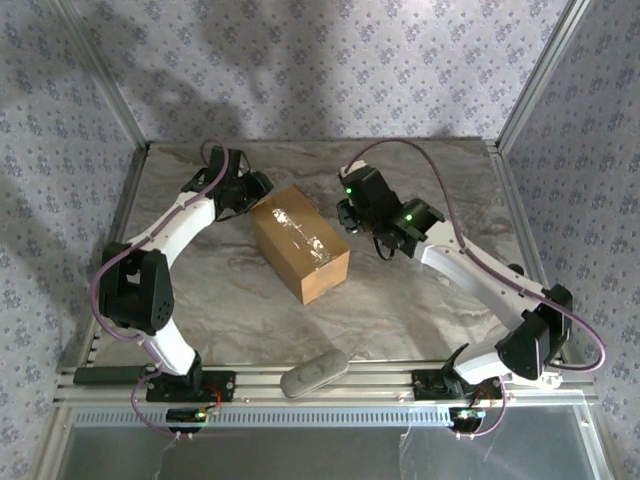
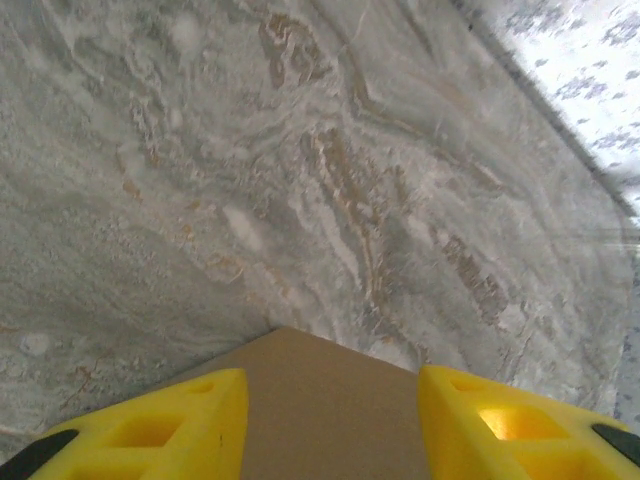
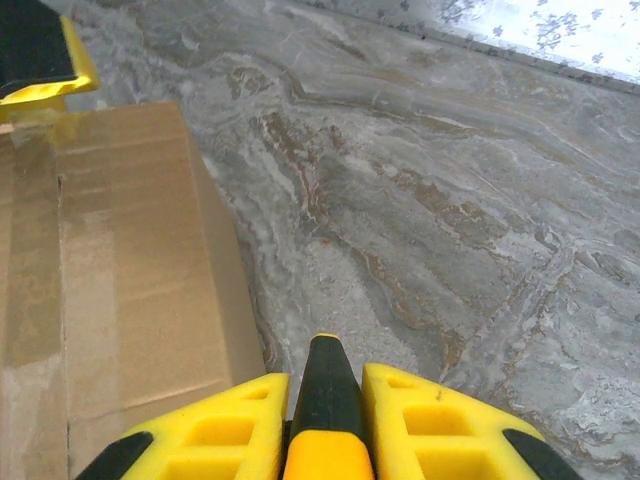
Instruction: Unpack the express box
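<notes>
The express box (image 1: 300, 240), a brown carton with shiny clear tape (image 1: 305, 232) along its top seam, lies slantwise mid-table. My left gripper (image 1: 250, 195) is at its far left corner. In the left wrist view that cardboard corner (image 2: 330, 410) fills the gap between the yellow fingers (image 2: 190, 420), reaching both, so the left gripper (image 2: 332, 385) is shut on it. My right gripper (image 1: 347, 215) hovers just right of the box's far end, shut on a black-and-yellow tool (image 3: 325, 390) that pokes out past its fingertips toward the marble. The box (image 3: 120, 270) lies to its left.
A grey oblong object (image 1: 314, 373) rests on the aluminium rail at the near edge between the arm bases. Patterned walls with metal posts (image 1: 520, 100) close in the marble table (image 1: 420, 170) at back and sides. Bare marble lies right of and behind the box.
</notes>
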Motion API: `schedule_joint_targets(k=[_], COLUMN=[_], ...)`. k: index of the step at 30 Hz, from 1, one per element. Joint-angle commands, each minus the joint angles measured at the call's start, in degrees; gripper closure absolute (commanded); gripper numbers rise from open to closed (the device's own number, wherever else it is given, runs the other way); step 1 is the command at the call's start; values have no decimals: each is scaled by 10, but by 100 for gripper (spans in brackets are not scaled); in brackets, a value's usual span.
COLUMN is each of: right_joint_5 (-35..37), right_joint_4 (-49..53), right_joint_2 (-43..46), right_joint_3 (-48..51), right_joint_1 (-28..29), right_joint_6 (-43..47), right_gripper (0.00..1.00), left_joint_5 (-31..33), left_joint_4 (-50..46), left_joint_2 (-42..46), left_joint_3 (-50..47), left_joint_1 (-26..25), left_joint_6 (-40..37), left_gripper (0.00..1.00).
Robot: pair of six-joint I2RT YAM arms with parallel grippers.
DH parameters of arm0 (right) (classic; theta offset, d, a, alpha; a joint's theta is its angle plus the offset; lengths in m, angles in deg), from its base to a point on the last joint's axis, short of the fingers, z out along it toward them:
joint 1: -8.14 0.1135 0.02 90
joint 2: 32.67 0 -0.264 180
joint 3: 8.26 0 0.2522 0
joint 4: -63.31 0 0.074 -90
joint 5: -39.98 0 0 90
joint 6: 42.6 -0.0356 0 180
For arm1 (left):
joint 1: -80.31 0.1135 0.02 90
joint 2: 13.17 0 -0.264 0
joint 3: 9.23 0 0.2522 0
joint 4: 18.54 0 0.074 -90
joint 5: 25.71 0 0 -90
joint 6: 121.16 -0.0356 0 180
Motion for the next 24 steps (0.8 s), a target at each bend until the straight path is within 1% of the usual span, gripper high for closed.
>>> schedule_joint_targets(k=[1,7,13,24], right_joint_5=[37,44,53,58], right_joint_4=[19,32,51,69], right_joint_2=[-11,-9,1,36], right_joint_3=[-4,5,9,27], right_joint_1=[19,50,77,99], right_joint_6=[14,-6,-27,-60], right_gripper=[100,100,100,100], left_joint_5=[12,19,26,32], left_joint_4=[16,15,14,8], left_joint_2=[35,49,71,119], left_joint_3=[-9,-27,-53,-93], left_joint_1=[-14,-35,-43,-53], left_joint_6=[-8,1,6,15], left_gripper=[52,52,52,52])
